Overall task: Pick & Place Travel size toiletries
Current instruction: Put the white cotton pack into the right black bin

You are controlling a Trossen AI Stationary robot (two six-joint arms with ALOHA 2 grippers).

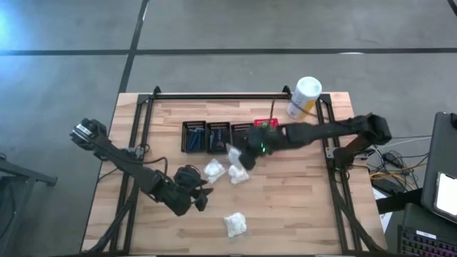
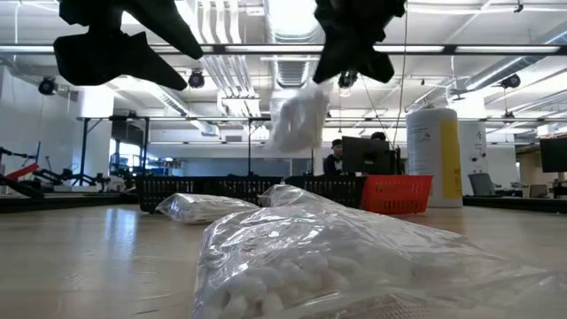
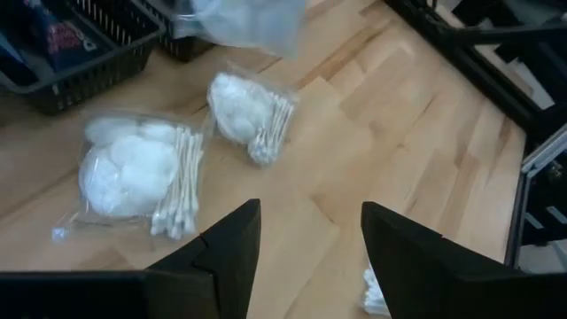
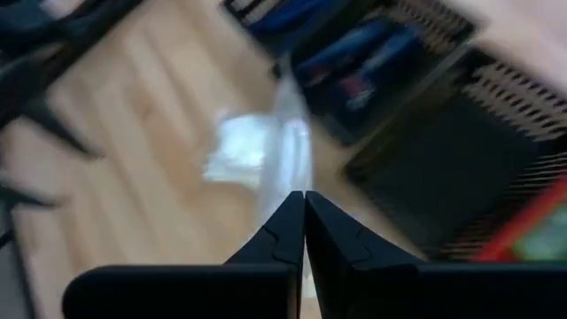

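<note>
My right gripper (image 4: 303,206) is pinched shut on the clear plastic edge of a white puffy bundle (image 2: 299,118), which hangs in the air below my fingertips, off the table (image 1: 300,207) and just in front of the row of black baskets (image 1: 218,135). Beyond my right fingers one black basket holds dark blue tubes (image 4: 354,55), and the red basket (image 1: 266,124) sits at the end of the row, near the white-and-yellow canister (image 1: 304,97). My left gripper (image 3: 310,232) hovers above the wood with its two fingers (image 3: 232,252) about half open and nothing between them. Just ahead of those fingers lie two more bundles (image 3: 137,173), clear bags of white pads and cotton swabs, side by side but apart on the boards. Another bundle (image 1: 235,224) lies on the table on the near side of my left gripper, well apart from the other two.
</note>
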